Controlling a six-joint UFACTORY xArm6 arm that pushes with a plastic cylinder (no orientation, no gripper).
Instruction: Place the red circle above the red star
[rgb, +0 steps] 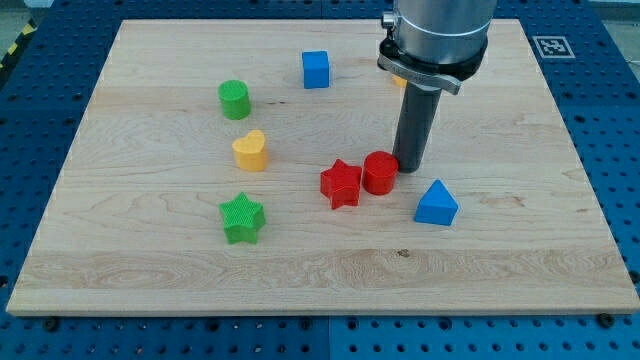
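The red circle (379, 172) sits on the wooden board near the middle, touching the right side of the red star (341, 184). My tip (409, 167) rests on the board just right of the red circle, against or almost against its upper right edge. The dark rod rises from there toward the view's top into the grey arm.
A blue triangle (436, 204) lies below right of my tip. A yellow heart (250, 150), green star (242, 218) and green cylinder (234, 99) lie to the left. A blue cube (315, 69) sits near the top. An orange block (399, 82) is mostly hidden behind the arm.
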